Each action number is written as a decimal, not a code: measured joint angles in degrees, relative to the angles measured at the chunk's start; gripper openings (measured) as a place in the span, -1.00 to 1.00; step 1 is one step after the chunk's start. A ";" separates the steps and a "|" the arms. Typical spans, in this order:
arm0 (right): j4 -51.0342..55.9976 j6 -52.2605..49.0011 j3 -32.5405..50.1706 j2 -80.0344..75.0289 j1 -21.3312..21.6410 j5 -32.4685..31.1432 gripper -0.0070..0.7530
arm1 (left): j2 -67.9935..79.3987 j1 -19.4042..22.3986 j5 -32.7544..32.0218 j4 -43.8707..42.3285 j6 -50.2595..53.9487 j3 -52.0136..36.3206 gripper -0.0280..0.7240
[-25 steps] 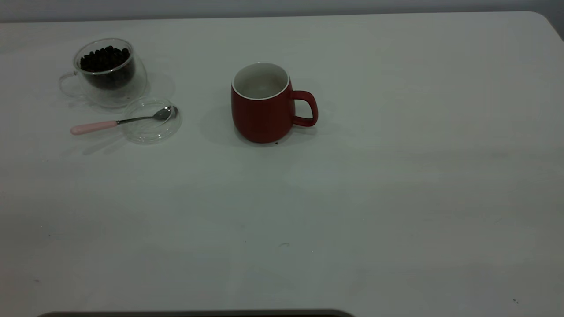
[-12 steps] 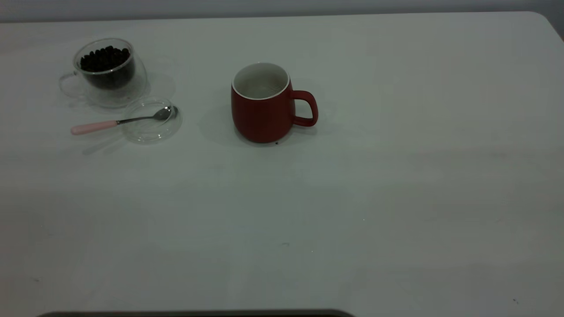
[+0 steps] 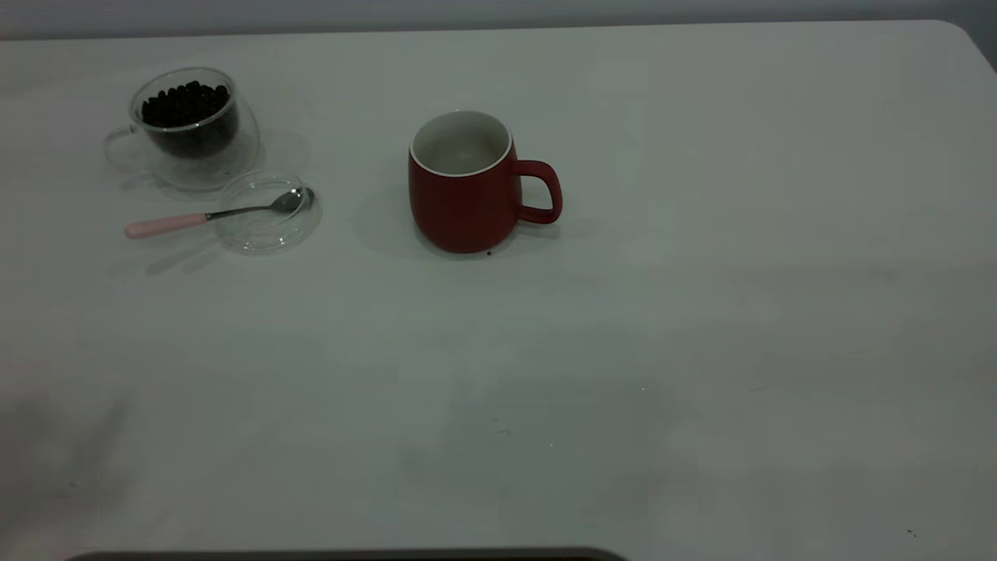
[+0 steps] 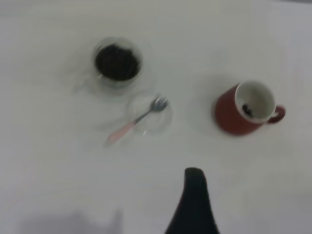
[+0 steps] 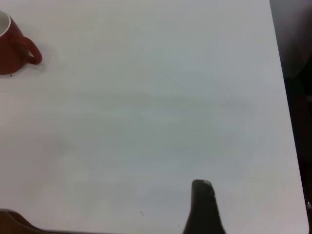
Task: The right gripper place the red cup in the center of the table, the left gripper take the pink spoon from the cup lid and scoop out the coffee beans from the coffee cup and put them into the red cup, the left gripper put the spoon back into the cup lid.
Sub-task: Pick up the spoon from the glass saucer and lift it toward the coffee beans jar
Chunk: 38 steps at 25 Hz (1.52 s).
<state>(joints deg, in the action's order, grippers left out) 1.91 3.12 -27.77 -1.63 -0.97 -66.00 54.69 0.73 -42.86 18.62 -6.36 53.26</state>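
Note:
The red cup [image 3: 465,189] stands upright near the middle of the table [image 3: 701,312], handle to the right. The left wrist view shows it [image 4: 242,113] with a few dark beans inside. The clear coffee cup [image 3: 187,128] holds the coffee beans [image 3: 185,104] at the far left. The pink spoon [image 3: 204,217] lies with its bowl in the cup lid [image 3: 267,212] and its handle sticking out left. Neither gripper shows in the exterior view. One black finger of the left gripper [image 4: 194,204] shows well short of the objects. One finger of the right gripper [image 5: 204,209] hangs over bare table.
The table's right edge [image 5: 285,122] runs close beside the right gripper, with dark floor beyond. A dark strip [image 3: 343,555] lies along the table's near edge. A small dark speck [image 3: 488,253] sits at the red cup's foot.
No object has moved. A faint shadow has appeared on the table at the lower left of the exterior view.

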 joint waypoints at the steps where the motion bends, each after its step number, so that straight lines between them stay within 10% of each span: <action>1: 0.00 0.00 0.00 0.00 0.00 0.00 0.57 | 3.31 0.00 1.27 1.25 -0.58 1.09 0.93; 9: 0.00 0.00 0.00 0.00 0.00 0.00 0.57 | 25.30 5.09 4.79 11.95 -5.02 7.01 0.96; 23: 0.00 0.02 0.00 0.00 0.00 -0.01 0.57 | 52.96 24.75 -3.08 41.15 -41.61 8.24 0.96; 38: 0.00 0.02 0.00 0.00 0.00 -0.01 0.57 | 77.10 25.32 0.67 52.20 -55.84 8.91 0.96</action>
<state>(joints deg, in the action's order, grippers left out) 1.91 3.14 -27.77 -1.63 -0.97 -66.02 131.79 26.05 -42.19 70.82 -62.20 62.17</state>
